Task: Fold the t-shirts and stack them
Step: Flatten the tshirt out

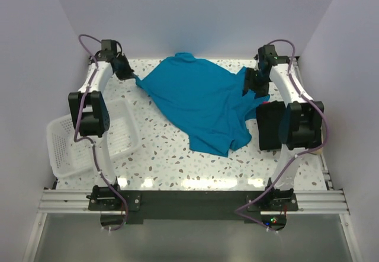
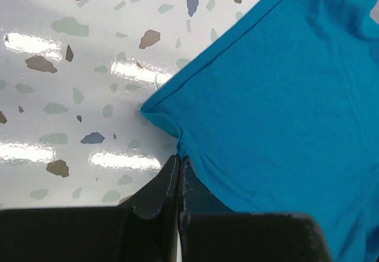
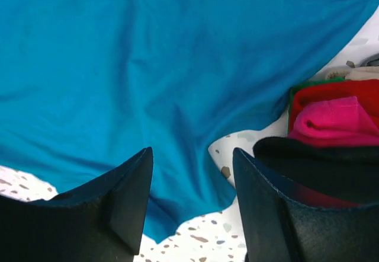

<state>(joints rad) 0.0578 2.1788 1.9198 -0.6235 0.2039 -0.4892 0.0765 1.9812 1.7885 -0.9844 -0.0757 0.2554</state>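
The left gripper [image 2: 179, 166] clamps the teal t-shirt [image 1: 201, 99] by its edge near the table's [image 1: 172, 170] far left corner, while the right gripper [image 3: 192, 197] stands apart, seemingly empty; judging by this, the shirt is being spread flat, and next the right needs a grip.

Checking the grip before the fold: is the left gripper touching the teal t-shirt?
Touching. The left wrist view shows the left gripper shut, with the edge of the teal t-shirt pinched at its fingertips.

Left gripper [image 2: 179, 166] jaws pinched on teal t-shirt [image 2: 278, 96] hem, white speckled table [image 2: 65, 102] beneath
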